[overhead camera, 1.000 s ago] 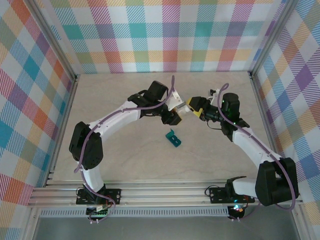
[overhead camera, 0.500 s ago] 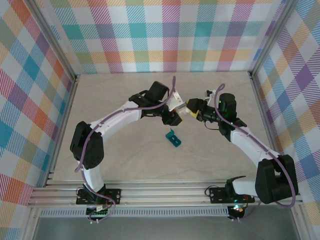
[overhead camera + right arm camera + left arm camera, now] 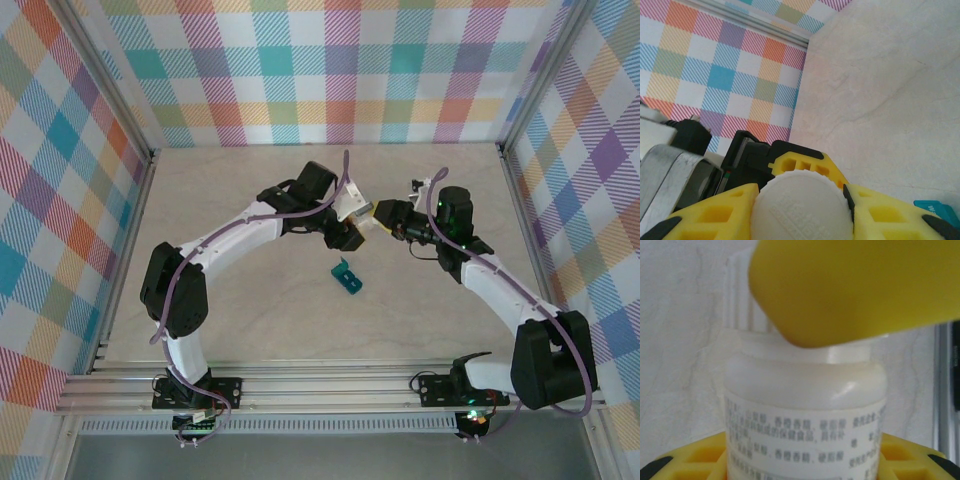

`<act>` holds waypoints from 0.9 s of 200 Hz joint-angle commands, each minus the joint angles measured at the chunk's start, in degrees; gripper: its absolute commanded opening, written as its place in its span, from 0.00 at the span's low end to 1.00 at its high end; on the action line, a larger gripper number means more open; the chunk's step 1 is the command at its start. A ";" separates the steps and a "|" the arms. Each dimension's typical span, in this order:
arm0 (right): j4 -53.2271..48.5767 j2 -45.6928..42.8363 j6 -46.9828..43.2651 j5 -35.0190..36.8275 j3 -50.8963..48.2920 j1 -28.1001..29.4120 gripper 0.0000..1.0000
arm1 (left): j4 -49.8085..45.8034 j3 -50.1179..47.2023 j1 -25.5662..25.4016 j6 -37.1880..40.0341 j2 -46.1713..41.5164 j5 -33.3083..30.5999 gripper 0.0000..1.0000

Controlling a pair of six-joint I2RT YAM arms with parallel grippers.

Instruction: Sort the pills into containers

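Note:
A small white bottle (image 3: 805, 405) with a printed label sits between the yellow fingers (image 3: 685, 462) of my left gripper (image 3: 360, 214), which is shut on its body above the table's middle. My right gripper (image 3: 381, 214) meets it from the right. Its yellow fingers (image 3: 890, 215) press both sides of the bottle's ribbed white cap (image 3: 800, 210), and one finger (image 3: 855, 290) covers the cap in the left wrist view. The teal container lies on the table just below both grippers, with a corner (image 3: 940, 209) in the right wrist view. The pills are hidden.
The pale marbled table (image 3: 230, 190) is enclosed by checked walls (image 3: 330, 70) at the back and sides, with a metal rail (image 3: 330, 385) along the near edge. Both arms arch inward and meet at the centre.
My right gripper has shifted slightly left onto the bottle's cap and its fingers have closed on it. The left arm and the bottle have stayed put.

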 commanded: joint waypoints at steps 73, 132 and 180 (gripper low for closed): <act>0.15 -3.51 -16.75 -13.28 2.52 -4.61 0.34 | -2.41 1.21 3.61 -2.40 -1.74 22.82 0.00; -9.99 -5.97 -21.66 -7.48 3.72 -5.03 0.34 | -3.19 0.50 3.69 -1.07 -2.26 19.95 0.00; -14.03 -9.18 -18.54 -0.21 0.73 -6.11 0.35 | 2.95 -4.65 3.70 -3.70 -5.90 17.09 0.00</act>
